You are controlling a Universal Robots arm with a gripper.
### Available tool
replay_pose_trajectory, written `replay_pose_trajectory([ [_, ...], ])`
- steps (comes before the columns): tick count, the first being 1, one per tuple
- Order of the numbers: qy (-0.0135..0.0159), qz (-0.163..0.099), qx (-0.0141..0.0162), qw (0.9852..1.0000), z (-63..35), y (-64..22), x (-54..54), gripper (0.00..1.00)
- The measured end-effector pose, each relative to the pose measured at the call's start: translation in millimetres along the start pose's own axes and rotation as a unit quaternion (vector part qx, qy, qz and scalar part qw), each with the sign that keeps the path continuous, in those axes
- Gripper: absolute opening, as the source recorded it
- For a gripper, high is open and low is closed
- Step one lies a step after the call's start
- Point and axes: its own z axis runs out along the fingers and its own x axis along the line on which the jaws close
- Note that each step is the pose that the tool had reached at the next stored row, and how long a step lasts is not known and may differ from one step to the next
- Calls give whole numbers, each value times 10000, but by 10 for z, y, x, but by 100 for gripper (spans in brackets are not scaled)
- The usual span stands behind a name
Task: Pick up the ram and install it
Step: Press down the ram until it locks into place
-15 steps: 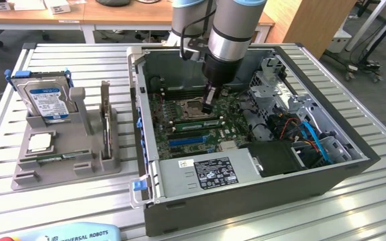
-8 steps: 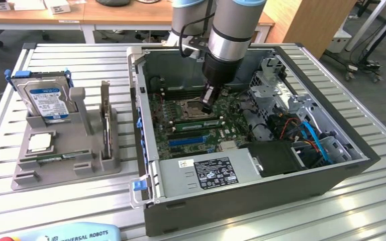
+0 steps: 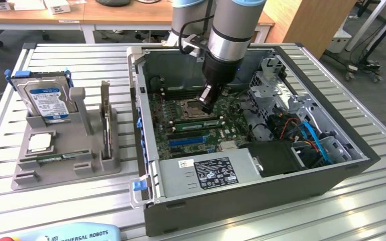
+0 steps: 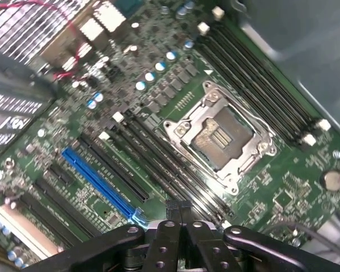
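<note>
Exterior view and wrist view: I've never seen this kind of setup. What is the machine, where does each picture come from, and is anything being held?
The machine is a robot arm reaching into an open computer case on a slatted metal table. The exterior view comes from a camera off the arm. The wrist view comes from a camera on the arm and looks down at the motherboard. The end effector is shut, just above the memory slots beside the processor socket. It holds nothing. A grey holder beside the case carries a hard drive.
</note>
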Motion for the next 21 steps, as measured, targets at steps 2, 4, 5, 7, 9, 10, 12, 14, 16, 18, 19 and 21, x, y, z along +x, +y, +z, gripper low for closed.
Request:
replay_pose_trajectory([
  [2,-7,179,5,9998,1,0,0,10],
  [4,-14,361,10,9993,1,0,0,10],
  [5,-18,457,13,9990,1,0,0,10],
  [7,-26,636,18,9980,1,0,0,10],
  [9,-33,818,23,9966,2,0,0,10],
  [10,-36,905,26,9959,2,0,0,10],
  [12,-44,1092,31,9940,2,0,0,10],
  [14,-51,1273,36,9918,3,0,0,10],
  [16,-58,1450,41,9894,3,0,0,10],
  [18,-65,1628,46,9866,3,0,0,10],
  [19,-68,1717,49,9851,3,0,0,10],
  [21,-75,1893,54,9819,3,0,0,10],
])
